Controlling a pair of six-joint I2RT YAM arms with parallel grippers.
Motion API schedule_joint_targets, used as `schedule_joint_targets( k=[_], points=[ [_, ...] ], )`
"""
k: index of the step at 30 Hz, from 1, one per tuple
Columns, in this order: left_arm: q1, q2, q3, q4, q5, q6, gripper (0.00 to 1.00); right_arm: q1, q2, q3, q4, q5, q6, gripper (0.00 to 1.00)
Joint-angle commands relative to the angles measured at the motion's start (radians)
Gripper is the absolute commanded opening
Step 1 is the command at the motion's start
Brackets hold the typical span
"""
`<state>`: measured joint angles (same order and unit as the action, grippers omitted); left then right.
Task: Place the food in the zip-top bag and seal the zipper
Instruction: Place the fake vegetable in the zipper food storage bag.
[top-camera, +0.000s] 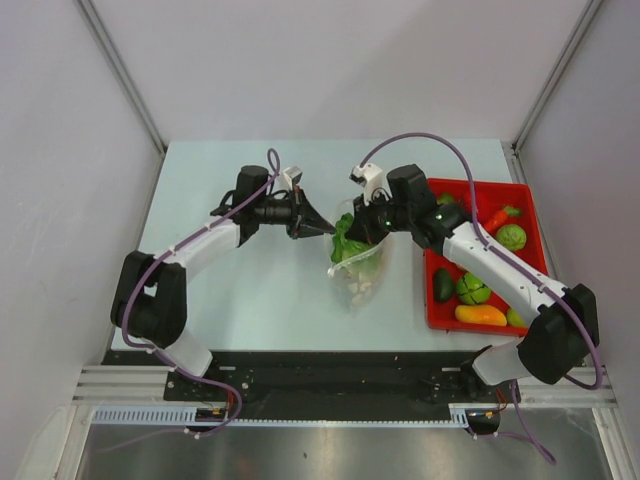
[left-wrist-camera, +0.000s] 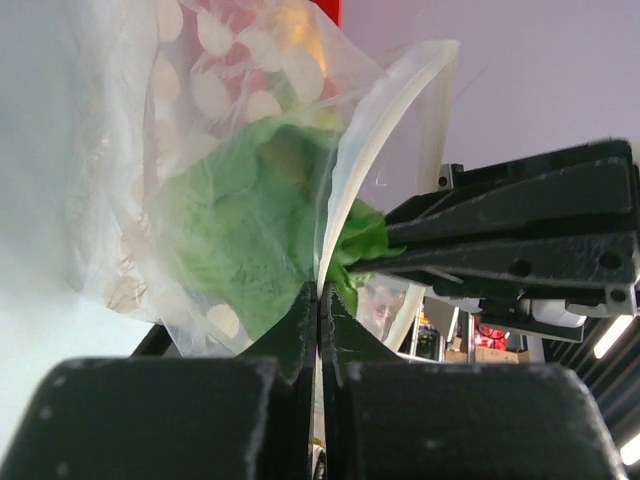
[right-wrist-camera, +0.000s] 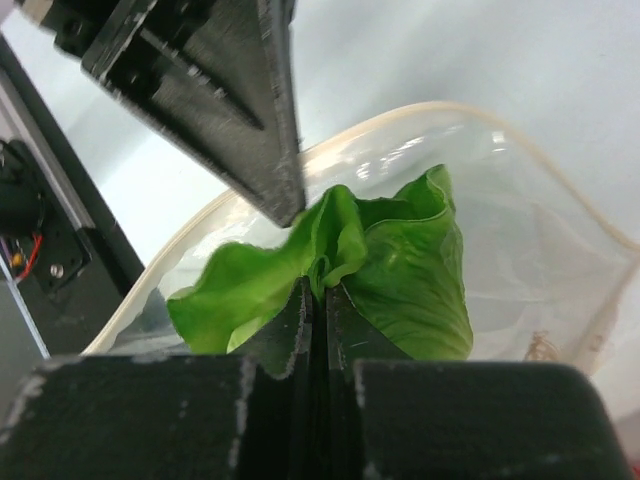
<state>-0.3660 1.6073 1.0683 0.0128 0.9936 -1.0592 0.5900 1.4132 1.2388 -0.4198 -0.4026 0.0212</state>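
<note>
Left wrist view: the left pincer (left-wrist-camera: 318, 300) is clamped on the open rim of the zip-top bag (left-wrist-camera: 200, 130). Opposite, the right pincer (right-wrist-camera: 318, 292) pinches the lettuce (right-wrist-camera: 410, 270) inside its mouth.

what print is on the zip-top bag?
The zip-top bag is clear plastic with rows of pale white dots, clearest in the left wrist view.

the zip-top bag (left-wrist-camera: 200, 120) is showing as thin, clear, glossy plastic film, wrinkling, with pale printed dots. the lettuce (right-wrist-camera: 410, 260) is looking like smooth, faintly shiny moulded plastic. the left gripper (left-wrist-camera: 318, 305) and right gripper (right-wrist-camera: 318, 295) are showing matt black, grainy plastic. the red tray (top-camera: 480, 187) is looking like smooth plastic; the table (top-camera: 250, 290) is looking matt.
</note>
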Motion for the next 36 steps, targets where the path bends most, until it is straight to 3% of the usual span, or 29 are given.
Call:
schedule_joint_targets(
  k=[1,4,11,13,14,17,18,20,27,36],
  points=[
    [0.002,-0.052,0.067,-0.080,-0.003,0.083,0.00,0.051,0.009,0.002,-0.033,-0.062,-0.112,0.11],
    [0.004,-0.060,0.100,-0.149,-0.016,0.139,0.00,0.062,0.001,0.002,-0.072,-0.058,-0.139,0.20],
    [0.001,-0.118,0.133,-0.263,-0.053,0.255,0.00,0.051,0.023,0.002,-0.165,0.010,-0.170,0.20],
    [-0.001,-0.122,0.121,-0.273,-0.056,0.269,0.00,0.051,0.017,0.005,-0.137,-0.008,-0.164,0.35],
    [-0.001,-0.124,0.119,-0.283,-0.059,0.275,0.00,0.054,0.010,0.005,-0.117,-0.016,-0.167,0.37],
    [-0.001,-0.122,0.117,-0.293,-0.070,0.288,0.00,0.076,-0.019,0.013,-0.115,-0.039,-0.205,0.27],
    [-0.001,-0.121,0.119,-0.297,-0.069,0.288,0.00,0.082,-0.022,0.016,-0.129,-0.047,-0.228,0.12],
    [-0.001,-0.121,0.119,-0.297,-0.072,0.289,0.00,0.112,-0.031,0.017,-0.154,-0.029,-0.297,0.00],
    [-0.001,-0.107,0.114,-0.295,-0.055,0.288,0.00,0.160,-0.115,0.017,-0.011,0.091,-0.385,0.00],
    [-0.001,-0.084,0.136,-0.306,-0.015,0.291,0.00,0.185,-0.079,-0.065,0.047,0.036,-0.666,0.00]
  ],
)
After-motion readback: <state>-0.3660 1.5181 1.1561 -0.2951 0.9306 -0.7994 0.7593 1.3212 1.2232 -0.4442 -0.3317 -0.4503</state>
